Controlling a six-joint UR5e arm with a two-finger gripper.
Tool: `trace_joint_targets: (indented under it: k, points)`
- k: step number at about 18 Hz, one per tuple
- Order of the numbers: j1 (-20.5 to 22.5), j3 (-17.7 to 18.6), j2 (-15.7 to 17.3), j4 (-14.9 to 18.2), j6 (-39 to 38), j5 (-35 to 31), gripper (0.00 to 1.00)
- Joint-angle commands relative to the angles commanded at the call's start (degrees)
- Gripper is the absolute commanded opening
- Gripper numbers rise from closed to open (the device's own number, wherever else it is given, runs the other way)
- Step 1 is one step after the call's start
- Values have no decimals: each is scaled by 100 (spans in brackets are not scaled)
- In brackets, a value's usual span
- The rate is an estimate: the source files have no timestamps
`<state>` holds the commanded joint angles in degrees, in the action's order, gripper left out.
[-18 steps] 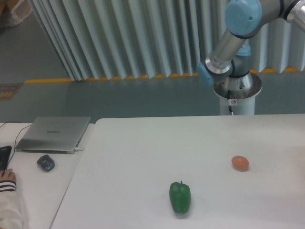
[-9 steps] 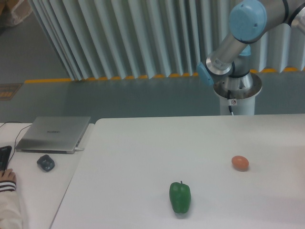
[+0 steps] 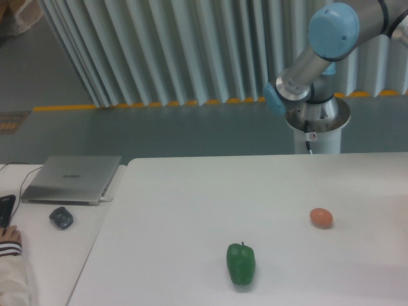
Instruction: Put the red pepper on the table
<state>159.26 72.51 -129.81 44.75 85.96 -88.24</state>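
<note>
The fixed camera catches only the arm's elbow and base (image 3: 315,95) behind the far edge of the table (image 3: 191,191); the claw itself is out of frame, so I can't say whether it is clenched, released or carrying anything. The red pepper is nowhere in view either, only a green bell pepper (image 3: 241,263) near the table's front edge and an orange egg-shaped object (image 3: 321,217) to its right. Going by its kind, I'd expect it to be light, glossy and slippery, best gripped gently across the widest part.
</note>
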Motion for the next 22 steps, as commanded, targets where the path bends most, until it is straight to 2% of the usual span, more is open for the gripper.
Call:
trace_joint_targets:
  k: [9,22]
  points:
    - [-9,-334,-229,-89,18,9,100]
    - [-9,-343,-396,-89,-35,-9,100]
